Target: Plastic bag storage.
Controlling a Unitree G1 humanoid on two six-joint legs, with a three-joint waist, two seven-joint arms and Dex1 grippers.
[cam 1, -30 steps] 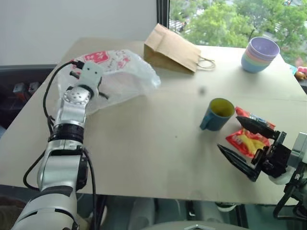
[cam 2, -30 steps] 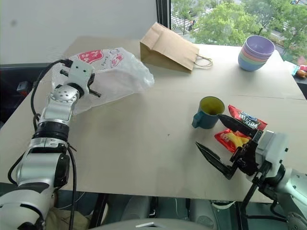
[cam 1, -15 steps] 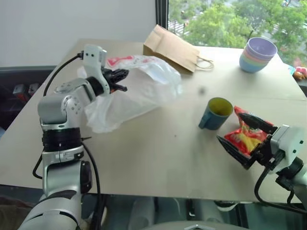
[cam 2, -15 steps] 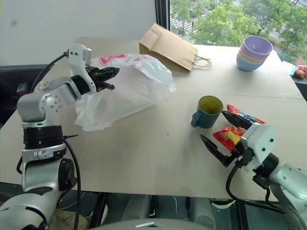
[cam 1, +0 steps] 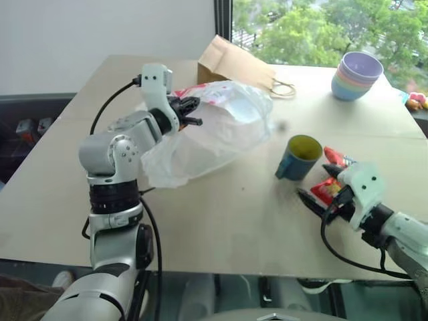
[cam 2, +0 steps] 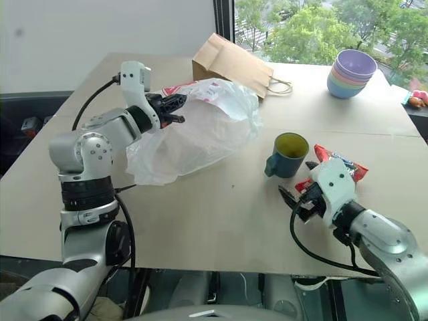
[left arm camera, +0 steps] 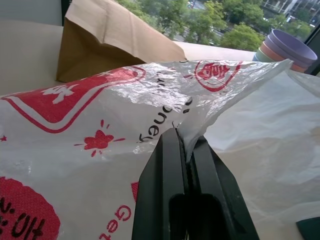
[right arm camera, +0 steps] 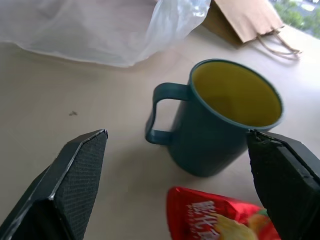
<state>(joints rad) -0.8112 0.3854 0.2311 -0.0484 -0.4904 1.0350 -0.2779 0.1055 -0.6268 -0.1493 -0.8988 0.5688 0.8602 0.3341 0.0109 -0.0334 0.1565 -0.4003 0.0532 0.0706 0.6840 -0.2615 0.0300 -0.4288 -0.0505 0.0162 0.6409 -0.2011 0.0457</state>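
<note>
With jaws pinched on the plastic bag [cam 1: 214, 130], the left gripper [cam 1: 189, 111] should keep holding it roughly in place, while the right gripper [right arm camera: 180, 185], jaws wide, goes for the red snack packet.

soft, even daylight comes from the window [cam 1: 321, 27] at the back, shadows on the surface [cam 1: 221, 221] are faint, and focus is mostly sharp.

A wide pale wooden table [cam 1: 221, 221] carries everything. The plastic bag [cam 1: 207, 137] has its lower part resting on the left half of the top. Behind it, near the far edge, a brown paper bag [cam 1: 231, 60] lies on its side. A stack of bowls [cam 1: 356, 75] stands at the far right. A blue cup [cam 1: 299, 158] with a yellow inside stands right of centre, a red snack packet [cam 2: 334, 164] just beside it.
</note>
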